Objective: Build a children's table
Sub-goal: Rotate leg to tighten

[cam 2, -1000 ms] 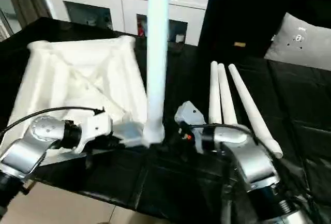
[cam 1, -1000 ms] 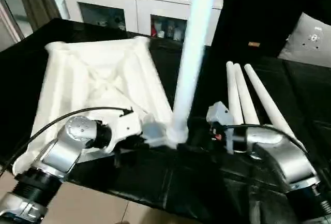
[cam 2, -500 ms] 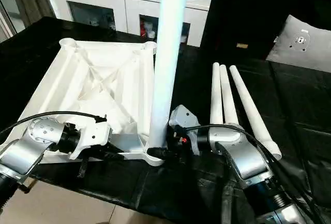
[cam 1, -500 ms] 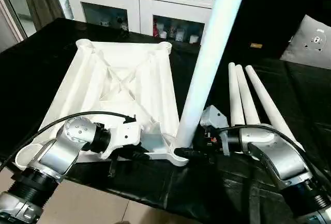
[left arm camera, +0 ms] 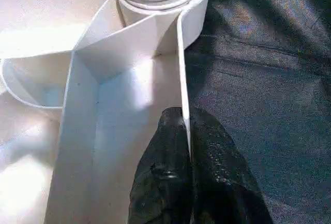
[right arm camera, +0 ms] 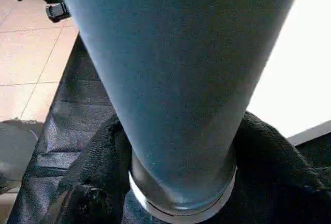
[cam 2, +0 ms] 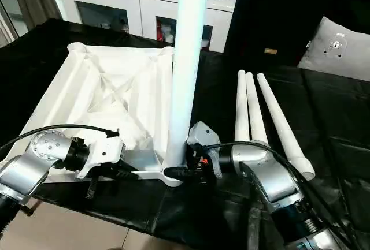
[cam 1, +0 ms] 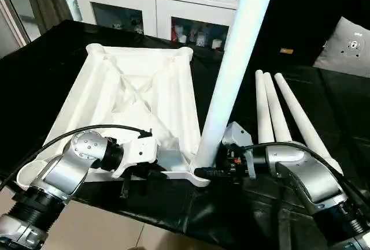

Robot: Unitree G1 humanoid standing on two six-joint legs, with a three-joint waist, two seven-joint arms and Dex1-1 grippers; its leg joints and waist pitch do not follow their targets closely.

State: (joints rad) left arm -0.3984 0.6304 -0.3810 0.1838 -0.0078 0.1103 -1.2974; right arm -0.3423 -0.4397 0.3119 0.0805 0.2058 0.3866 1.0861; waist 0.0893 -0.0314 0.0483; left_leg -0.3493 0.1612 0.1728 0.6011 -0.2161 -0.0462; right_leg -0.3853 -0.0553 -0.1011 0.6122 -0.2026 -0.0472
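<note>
The upside-down tabletop [cam 1: 139, 97] lies on the black cloth; the left gripper [left arm camera: 187, 131] pinches its thin rim. The right gripper [right arm camera: 176, 146] embraces the upright leg [cam 1: 228, 71] near its threaded base, the best hold. The plastic looks light, stiff and smooth.

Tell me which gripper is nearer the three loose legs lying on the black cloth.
Right. The right gripper sits at the upright leg base, just beside the loose legs. The left gripper pinches the tabletop rim, farther away.

Upright leg [cam 1: 228, 71] top cut off
</note>
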